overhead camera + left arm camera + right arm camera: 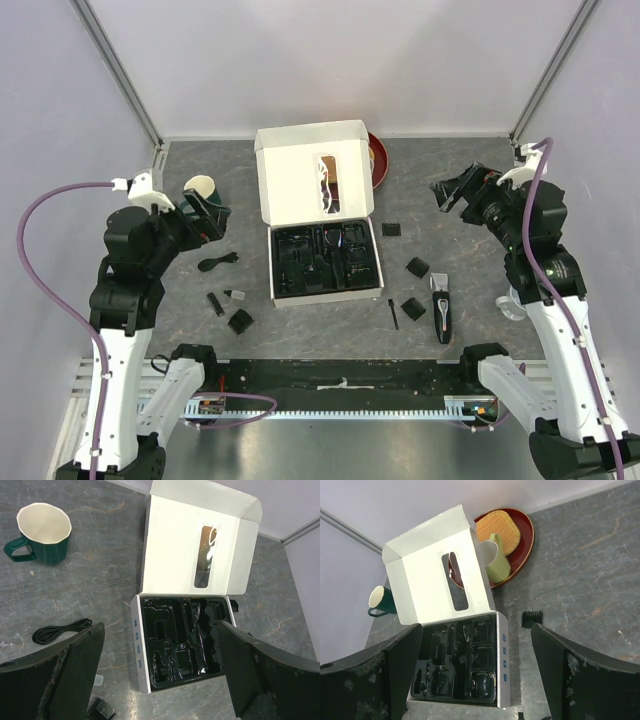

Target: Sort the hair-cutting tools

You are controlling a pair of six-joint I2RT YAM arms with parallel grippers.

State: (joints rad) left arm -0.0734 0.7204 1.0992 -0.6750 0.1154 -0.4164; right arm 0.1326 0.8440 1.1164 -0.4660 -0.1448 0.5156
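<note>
Gaping wide, left gripper (160, 667) and right gripper (475, 672) hold nothing; blue marks (504, 651) along one side of the box (427, 587) are too small to read.

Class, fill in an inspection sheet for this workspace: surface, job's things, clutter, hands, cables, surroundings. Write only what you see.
Surface: grey marbled table.
Job's things: clipper, thin brush and three comb guards lie right of the open box; black cable and two small black pieces lie left of it.
Clutter: green mug far left; clear cup at right; red plate behind the box.
Hands: left hand and right hand open, holding nothing.
Cables: purple cables run along both arms.
Surroundings: white walls, metal frame posts.
</note>
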